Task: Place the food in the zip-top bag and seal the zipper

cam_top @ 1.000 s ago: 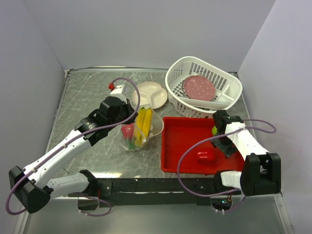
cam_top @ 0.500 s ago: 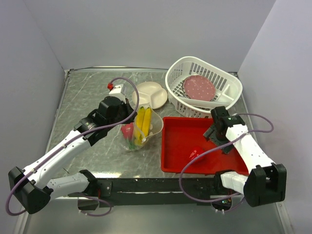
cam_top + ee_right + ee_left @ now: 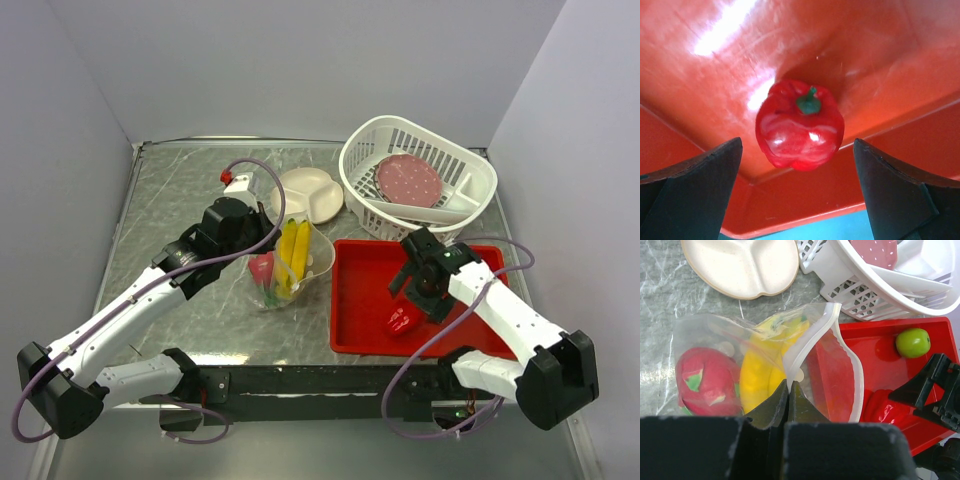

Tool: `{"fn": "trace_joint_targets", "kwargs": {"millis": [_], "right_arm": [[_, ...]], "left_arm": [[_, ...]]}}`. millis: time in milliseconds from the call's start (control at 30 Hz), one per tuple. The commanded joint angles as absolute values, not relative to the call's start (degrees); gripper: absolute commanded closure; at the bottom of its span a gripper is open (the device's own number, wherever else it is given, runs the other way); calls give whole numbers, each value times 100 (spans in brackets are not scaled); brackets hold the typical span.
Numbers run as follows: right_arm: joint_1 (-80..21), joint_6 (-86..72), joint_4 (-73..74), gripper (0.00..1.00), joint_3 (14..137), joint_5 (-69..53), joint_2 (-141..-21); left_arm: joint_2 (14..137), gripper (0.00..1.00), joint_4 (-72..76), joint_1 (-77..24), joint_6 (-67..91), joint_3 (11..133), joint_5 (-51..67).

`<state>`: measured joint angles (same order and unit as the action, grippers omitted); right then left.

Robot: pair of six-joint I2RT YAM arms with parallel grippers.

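The zip-top bag (image 3: 700,330) lies beside the red tray, its mouth gaping toward the tray. The pink-red dragon fruit (image 3: 707,385) and the yellow banana (image 3: 760,375) are inside it. My left gripper (image 3: 788,387) is shut on the bag's mouth edge, right on the zipper (image 3: 856,371). The green apple (image 3: 912,342) rests in the tray's far corner. My right gripper (image 3: 797,150) is open, its fingers wide on either side of a red toy pepper (image 3: 800,125) lying on the tray floor. From above, the right gripper (image 3: 415,298) hovers just over the pepper (image 3: 402,321).
The red tray (image 3: 365,270) has raised walls. Behind it sits a white slotted basket (image 3: 420,215) holding a reddish speckled disc (image 3: 407,180). A cream divided plate (image 3: 308,193) lies behind the bag. Grey walls close in both sides.
My right arm has swung left across the tray to above the pepper, and its jaws have spread wider. The pepper lies a little further left. The left arm and bag have not moved.
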<state>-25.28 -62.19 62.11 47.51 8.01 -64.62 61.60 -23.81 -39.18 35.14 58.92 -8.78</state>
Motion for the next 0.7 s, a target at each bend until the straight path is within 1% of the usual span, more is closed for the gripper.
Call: {"fn": "trace_joint_targets", "kwargs": {"millis": [0, 333, 500, 567, 600, 633, 667], "right_arm": [[-2637, -6530, 6205, 0, 4650, 694, -6390], [-2716, -6574, 5626, 0, 4176, 369, -6591], [-2768, -6557, 5151, 1, 4201, 518, -6802], [-2777, -6452, 5124, 12, 4403, 746, -6785], [-2795, -6347, 5124, 19, 4482, 817, -6750], [-2795, -6285, 5098, 43, 4604, 965, -6628], [-2812, -6232, 5072, 53, 4649, 1028, -6549]], "left_arm": [[6126, 97, -2109, -3885, 3472, 5977, -809], [6152, 97, -2083, -3885, 3515, 5941, -826], [6196, 97, -2065, -3885, 3542, 5915, -844], [6188, 97, -2066, -3885, 3559, 5915, -887], [6196, 97, -2074, -3885, 3568, 5915, -905], [6179, 97, -2083, -3885, 3568, 5915, -940], [6179, 97, -2092, -3885, 3568, 5915, -1001]]}}
